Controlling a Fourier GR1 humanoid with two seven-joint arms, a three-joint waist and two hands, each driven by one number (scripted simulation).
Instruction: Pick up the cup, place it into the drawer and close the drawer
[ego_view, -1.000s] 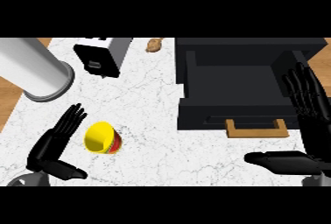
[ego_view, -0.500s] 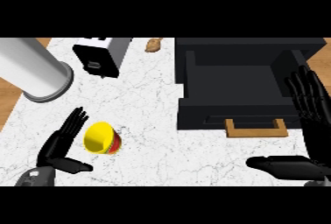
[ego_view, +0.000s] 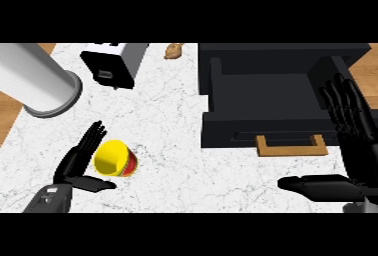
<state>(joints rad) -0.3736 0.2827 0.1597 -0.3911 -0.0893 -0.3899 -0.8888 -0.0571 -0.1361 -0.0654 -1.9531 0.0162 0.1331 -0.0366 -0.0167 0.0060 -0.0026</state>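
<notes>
Cup's handling: the cup (ego_view: 114, 159) looks to me like a small, light, stiff plastic thing, hollow and thin-walled, so it should lift with little effort; its smooth side may well slip or roll away if nudged before the fingers wrap it.
Where to take hold: I would say round the body, fingers on one side and thumb on the other, just below the rim, since it stands upright and shows no handle.
Cup's look: bright yellow inside and at the rim, with a red band low on the outer wall; the mouth faces straight up.
Cup's place: on the white marbled counter (ego_view: 170, 120), near the front left, well apart from the drawer (ego_view: 269, 107).
Left hand: the left hand (ego_view: 77, 165) stands just beside the cup on its left, fingers straight and spread, thumb stretched out below the cup; nothing is held, and I cannot tell whether a finger touches the rim.
Right hand: the right hand (ego_view: 354, 142) is open at the right edge, fingers straight beside the drawer, thumb pointing left, holding nothing.
Drawer: black, pulled out and open, with a tan handle (ego_view: 291, 146) at its front.
Step in hand: closing on the cup, by my reckoning; nothing is lifted yet.
</notes>
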